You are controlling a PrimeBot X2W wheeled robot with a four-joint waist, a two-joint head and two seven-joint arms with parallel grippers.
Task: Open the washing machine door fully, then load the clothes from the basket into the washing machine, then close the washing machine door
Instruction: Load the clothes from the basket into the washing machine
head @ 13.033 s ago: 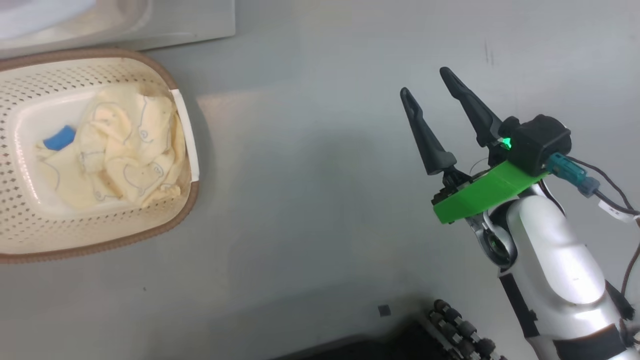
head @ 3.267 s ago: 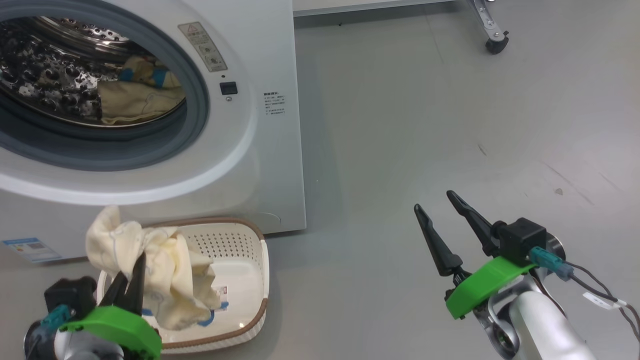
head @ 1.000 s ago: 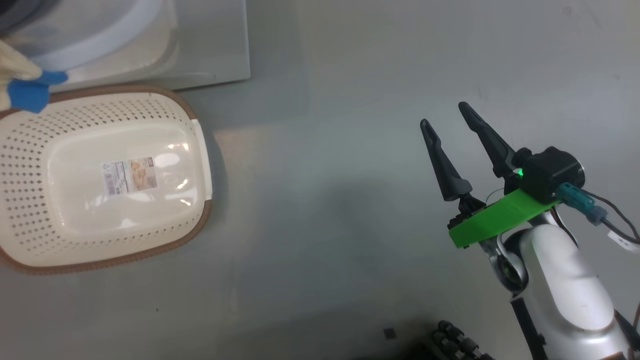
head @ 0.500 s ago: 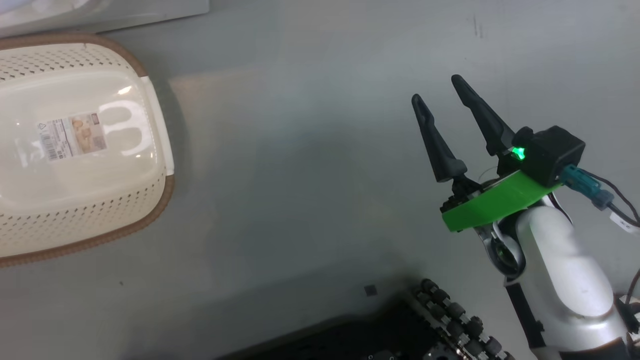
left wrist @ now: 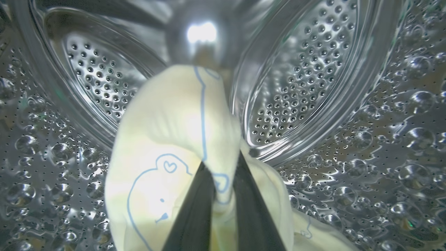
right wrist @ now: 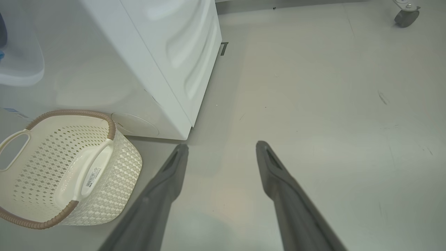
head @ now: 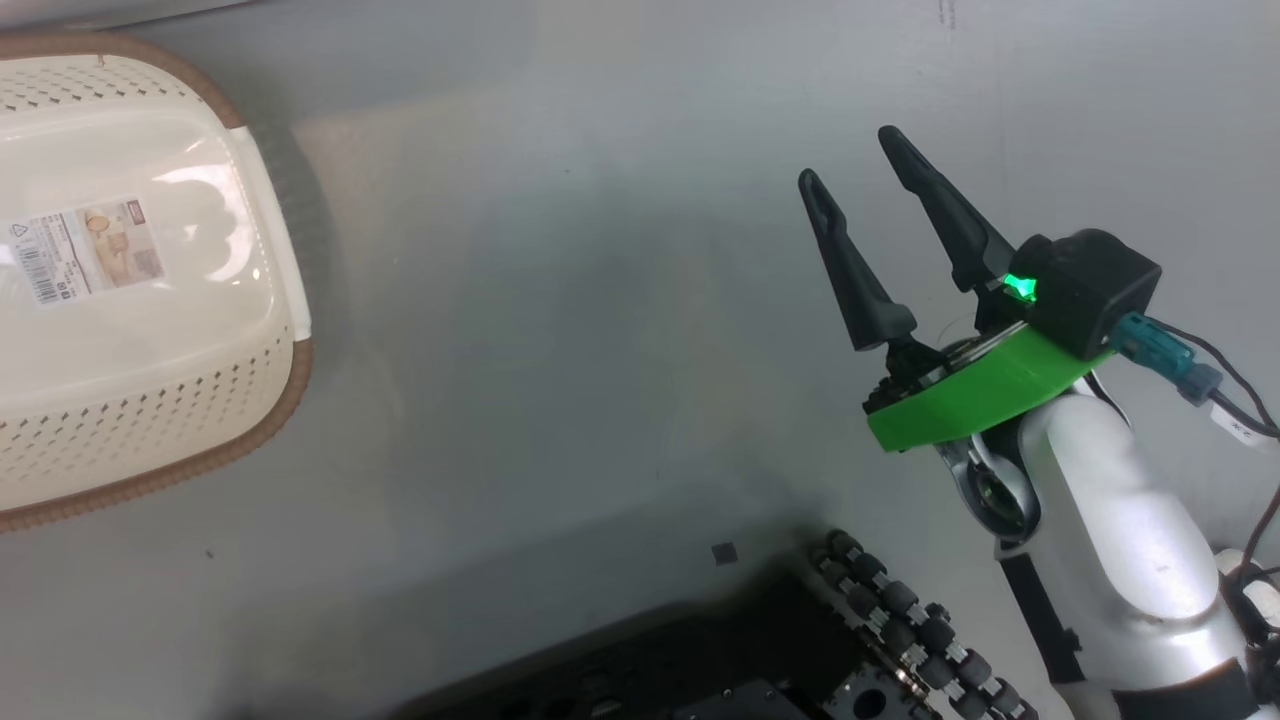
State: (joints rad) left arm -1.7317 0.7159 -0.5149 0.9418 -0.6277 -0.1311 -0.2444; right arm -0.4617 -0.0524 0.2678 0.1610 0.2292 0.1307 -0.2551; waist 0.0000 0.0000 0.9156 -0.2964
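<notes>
Item one, far left: the left gripper (left wrist: 223,164), which I see along its own fingers in the left wrist view, is pinched tight on one of the clothes (left wrist: 167,125). This is a pale cream-yellow garment with thin blue line drawings of a little animal and a small heart. The cloth bulges up over both dark fingers and drapes down on either side. Item two: I read the surroundings there as the inside of the washing machine (left wrist: 348,157), perforated steel curving all round the garment, with a bright reflection at the back; the gripper and its load are inside it. Item three, left edge of the head view: the basket (head: 290,390), cream with perforated sides and a brown woven-look rim, sits on the grey floor (head: 560,300). Its glossy bottom shows with a printed label (head: 85,248) stuck on it. In the right wrist view I see the same basket (right wrist: 118,164) standing just beside the white front of the washing machine (right wrist: 104,69). Item four, lower middle: the dark wheeled base (head: 900,620) of my rig, with a row of small rollers. Item five, right: the right gripper (head: 850,158), on a green mount (head: 985,395) with a black camera block (head: 1090,285) and a lit green lamp (head: 1020,288). It hangs above the floor well apart from the basket, its two fingers spread wide and holding nothing. Item six, far upper right of the right wrist view: a castor wheel (right wrist: 404,15) on the floor.
</notes>
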